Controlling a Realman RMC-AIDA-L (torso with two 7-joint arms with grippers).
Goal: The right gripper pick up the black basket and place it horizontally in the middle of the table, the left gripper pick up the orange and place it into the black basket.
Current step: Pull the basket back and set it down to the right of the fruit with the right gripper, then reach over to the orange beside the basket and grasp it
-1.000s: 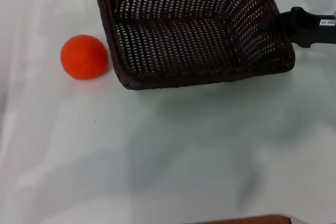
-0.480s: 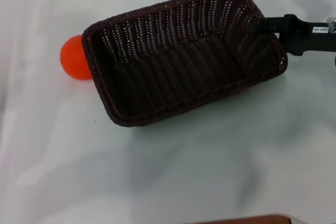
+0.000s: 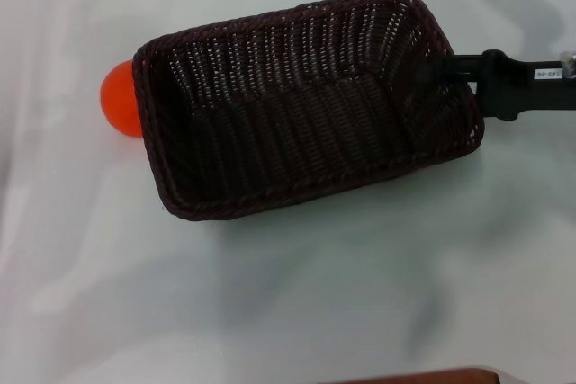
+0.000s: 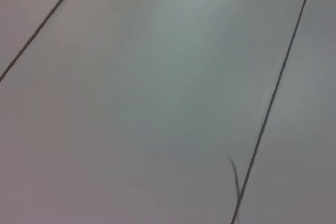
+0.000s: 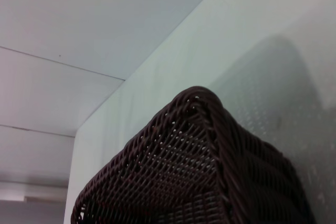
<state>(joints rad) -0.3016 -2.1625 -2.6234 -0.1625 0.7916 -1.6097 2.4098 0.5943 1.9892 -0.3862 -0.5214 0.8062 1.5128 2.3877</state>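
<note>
Right hand (image 3: pixel 443 67) opening at basket (image 3: pixel 297 105) right rim, basket resting on desk (image 3: pixel 297 294); let go of it, orange (image 3: pixel 119 98) at left.

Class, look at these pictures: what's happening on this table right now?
The right gripper is letting go of the black basket at the rim of its right-hand short end; the basket rests on the table. The basket's far left corner partly hides the orange, which sits on the table. The basket is empty and already set down. The left gripper is out of sight, its wrist camera showing no task object.
</note>
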